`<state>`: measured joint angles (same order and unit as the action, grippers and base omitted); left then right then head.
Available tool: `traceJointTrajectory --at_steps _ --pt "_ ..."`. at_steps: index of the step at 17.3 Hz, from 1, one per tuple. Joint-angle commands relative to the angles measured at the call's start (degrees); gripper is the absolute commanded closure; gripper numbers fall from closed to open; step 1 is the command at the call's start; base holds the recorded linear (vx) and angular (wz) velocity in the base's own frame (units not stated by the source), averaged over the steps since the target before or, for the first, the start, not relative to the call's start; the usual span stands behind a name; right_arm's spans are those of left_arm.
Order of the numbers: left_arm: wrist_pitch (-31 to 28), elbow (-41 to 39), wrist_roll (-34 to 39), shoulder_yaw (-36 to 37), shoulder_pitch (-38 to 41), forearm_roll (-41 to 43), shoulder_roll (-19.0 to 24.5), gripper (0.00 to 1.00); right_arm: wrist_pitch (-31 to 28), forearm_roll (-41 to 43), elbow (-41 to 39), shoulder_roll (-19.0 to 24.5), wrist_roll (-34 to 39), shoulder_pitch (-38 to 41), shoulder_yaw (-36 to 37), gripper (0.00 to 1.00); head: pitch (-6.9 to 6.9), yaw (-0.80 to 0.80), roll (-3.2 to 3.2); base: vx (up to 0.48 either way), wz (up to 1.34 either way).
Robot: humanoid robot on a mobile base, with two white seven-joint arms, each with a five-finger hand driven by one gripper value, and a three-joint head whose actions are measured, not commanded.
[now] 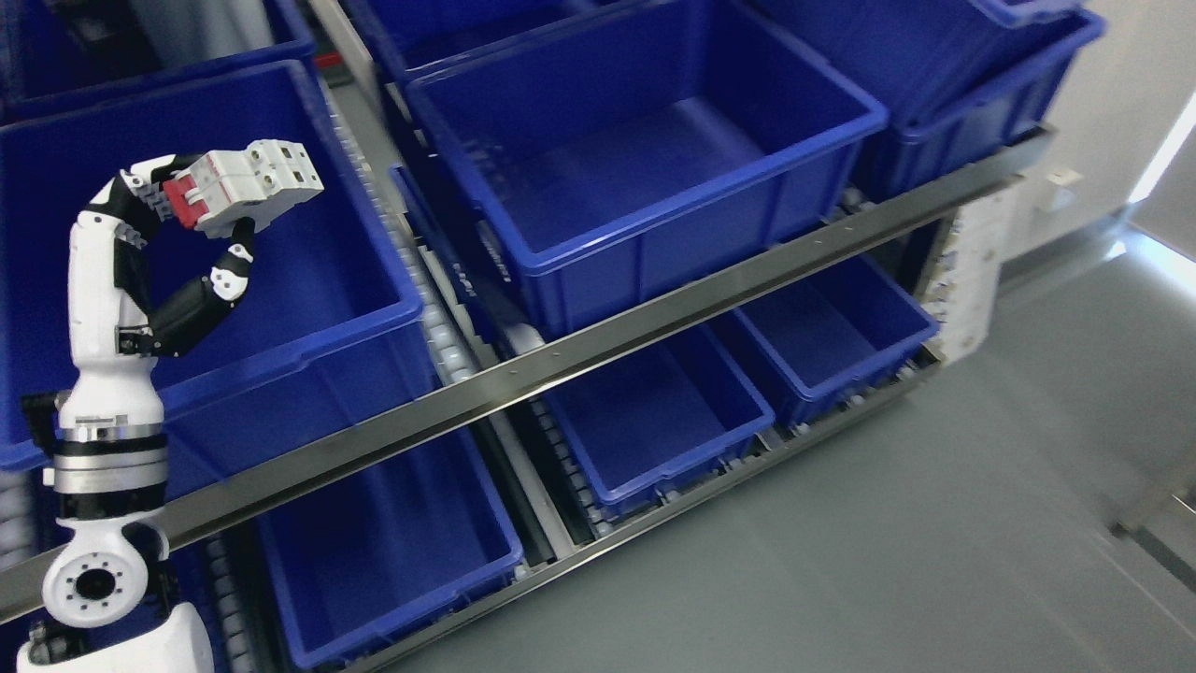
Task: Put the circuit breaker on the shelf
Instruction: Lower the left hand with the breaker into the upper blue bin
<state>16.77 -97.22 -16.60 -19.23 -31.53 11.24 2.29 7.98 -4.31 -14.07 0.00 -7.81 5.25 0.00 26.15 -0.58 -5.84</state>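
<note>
Your left hand [177,234] had its fingers [229,276] closed around the circuit breaker [248,182], held above the blue bin [374,308] at the shelf's [579,360] left end, long axis pointing right.

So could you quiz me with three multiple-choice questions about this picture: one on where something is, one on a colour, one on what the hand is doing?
1. Where is the white circuit breaker with the red switch?
A. On the floor
B. Over the large blue plastic bin at upper left
C. In a lower-shelf bin

2. What colour are the bins?
A. Blue
B. Green
C. Yellow

3. What is the left hand doing?
A. Hanging open
B. Gripping the breaker
C. Pushing a bin

Answers:
1 B: the circuit breaker is held up over that bin.
2 A: every bin in view is blue.
3 B: the left hand has its fingers closed round the breaker.
</note>
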Motion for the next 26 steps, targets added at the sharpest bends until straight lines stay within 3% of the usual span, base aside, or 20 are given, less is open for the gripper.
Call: traceJointTrajectory --at_steps 1,7,12,20,26 --pt "-7.3 2.4 -5.4 1.5 -8.1 1.9 4.4 0.9 -12.5 0.0 0.0 -1.0 0.0 0.0 -1.1 0.0 0.0 0.0 0.0 0.054 0.89" --pt "-9.5 14.6 -10.2 7.6 -14.2 13.1 15.0 0.9 -12.5 0.0 0.0 -1.0 0.0 0.0 -1.1 0.0 0.0 0.0 0.0 0.065 0.3" --pt "-9.1 35.6 -13.3 10.4 -25.9 19.1 19.6 0.9 -12.5 0.0 0.0 -1.0 0.0 0.0 -1.1 0.0 0.0 0.0 0.0 0.014 0.05" --pt "-8.7 63.5 -6.2 21.1 -41.6 19.3 18.4 0.89 -12.5 0.0 0.0 -1.0 0.0 0.0 -1.1 0.0 -0.01 0.0 0.0 -0.004 -0.02" --pt "-8.8 69.3 -4.9 22.0 -42.4 19.4 16.2 0.89 -12.5 0.0 0.0 -1.0 0.0 0.0 -1.1 0.0 -0.01 0.0 0.0 0.0 0.0"
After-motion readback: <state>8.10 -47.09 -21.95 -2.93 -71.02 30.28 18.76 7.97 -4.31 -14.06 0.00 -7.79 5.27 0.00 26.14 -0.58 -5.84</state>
